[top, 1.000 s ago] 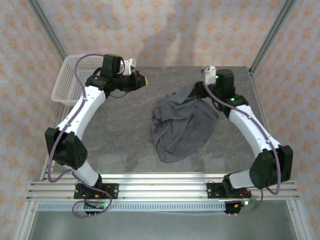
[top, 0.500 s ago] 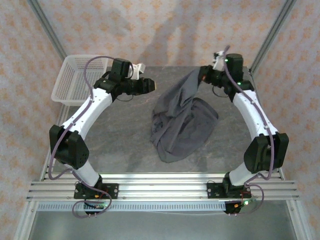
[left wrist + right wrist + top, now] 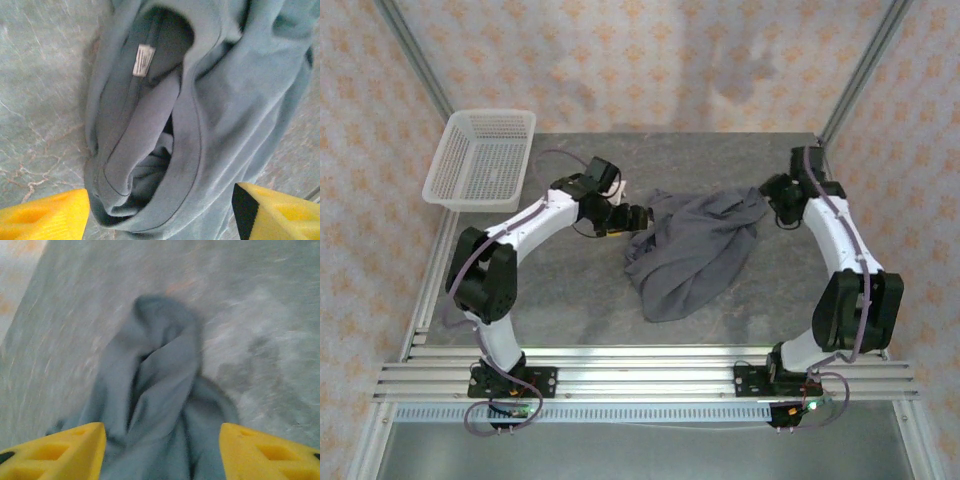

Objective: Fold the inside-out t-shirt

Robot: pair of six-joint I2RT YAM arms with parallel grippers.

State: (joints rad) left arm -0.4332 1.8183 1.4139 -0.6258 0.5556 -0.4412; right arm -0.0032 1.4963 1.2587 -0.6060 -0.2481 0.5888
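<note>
The inside-out t-shirt (image 3: pixel 692 252) lies crumpled in a dark slate-grey heap on the table's middle. My left gripper (image 3: pixel 639 215) hovers at its left edge, open. In the left wrist view its yellow fingers (image 3: pixel 45 217) stand wide apart over the collar (image 3: pixel 185 150), and the small white tag (image 3: pixel 142 60) shows inside the neck opening. My right gripper (image 3: pixel 768 199) is at the shirt's upper right corner, open. A twisted fold of cloth (image 3: pixel 165 385) lies loose between its yellow fingers (image 3: pixel 270 452), which do not pinch it.
A white mesh basket (image 3: pixel 485 158) sits at the far left corner of the grey stone-patterned table (image 3: pixel 560 290). Metal frame posts rise at the back corners. Bare tabletop lies in front of and to the left of the shirt.
Both grippers have opened. The right one had lifted a corner of the shirt and let it drop onto the table. The left arm swung in to the shirt's left edge.
</note>
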